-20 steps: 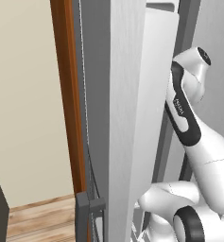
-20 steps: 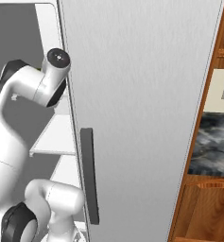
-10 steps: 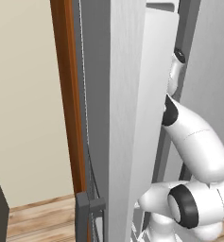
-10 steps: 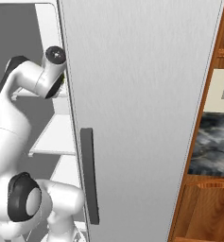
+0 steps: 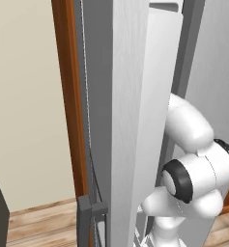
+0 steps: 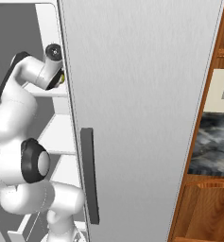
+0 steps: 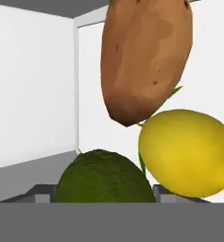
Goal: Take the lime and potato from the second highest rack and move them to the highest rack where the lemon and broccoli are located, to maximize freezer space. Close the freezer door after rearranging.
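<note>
Lime (image 7: pixel 105 176) fills the near foreground of the hand view at about 6 o'clock, dark green and pebbled, with the lemon (image 7: pixel 185 152) just beside it at 4 o'clock and the potato (image 7: pixel 146 56) hanging above both at 12 o'clock, its tapered lower end close over the lemon. A sliver of green behind the lemon may be the broccoli (image 7: pixel 176 91), though too little shows to be sure. Whether the gripper is wide, narrow or clasping the potato cannot be told, since its fingertips are hidden below these fruits. Beyond them stand the white back wall and corner of the freezer compartment. In the right base view the arm's wrist (image 6: pixel 51 64) reaches in at about 10 o'clock over a white rack (image 6: pixel 53 93), so the rearranging looks nearly finished. The lime should be firm, light and apt to roll, best pinched across its middle; the potato is heavier and stiff, with a rough skin that grips well at its widest part. Farther out, the freezer door (image 5: pixel 123 120) stands open edge-on in the left base view; its weight suggests a steady push on the panel.
</note>
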